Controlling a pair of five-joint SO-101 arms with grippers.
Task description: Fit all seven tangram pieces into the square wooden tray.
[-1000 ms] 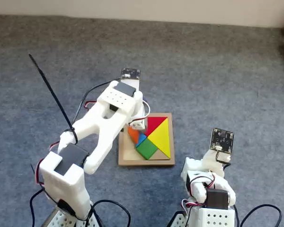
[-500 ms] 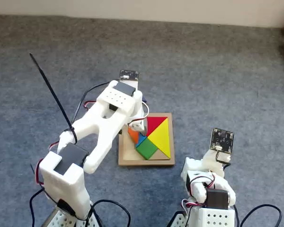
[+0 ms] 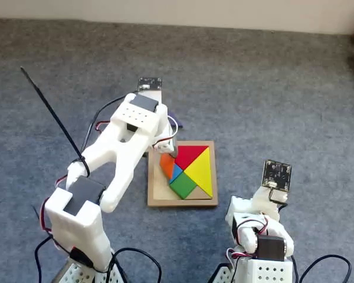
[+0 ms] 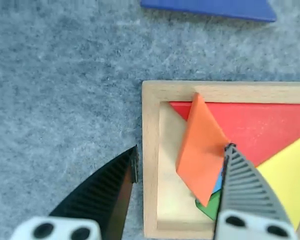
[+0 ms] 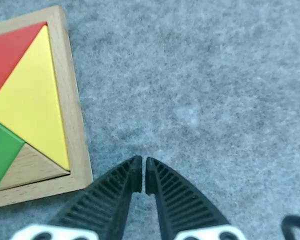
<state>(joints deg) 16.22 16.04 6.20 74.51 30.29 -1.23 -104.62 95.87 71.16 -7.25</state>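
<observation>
The square wooden tray (image 3: 182, 203) is sitting just below the middle of the high view. The orange parallelogram (image 4: 200, 150) is lying crooked in its left part, with one tip riding over the corner of the red triangle (image 4: 260, 125) instead of lying flat, at least that's how I'm reading it. The yellow triangle (image 3: 202, 174) and green piece (image 3: 183, 186) are looking seated. A big blue triangle (image 4: 210, 7) is waiting out on the grey carpet (image 3: 271, 88), just past the tray's far rim.

The left gripper (image 4: 182, 150) is hanging right over the orange piece with its jaws spread wide, one finger outside the rim and the other over the pieces, gripping nothing. The right gripper (image 5: 143, 167) is sitting over carpet beside the tray's right rim, jaws closed together on nothing.

What I'm worrying about: pressing or nudging that parallelogram while it's overlapping the red could be jamming it, or levering the red one up. The outside finger could also be catching the rim and dragging the whole tray.

View-wise, the left wrist camera is giving me the overlap and the blue triangle, while in the high view my own arm is covering most of that. The right wrist camera is showing a bare-looking wooden wedge (image 5: 30, 167) in the corner beside the yellow and green.
</observation>
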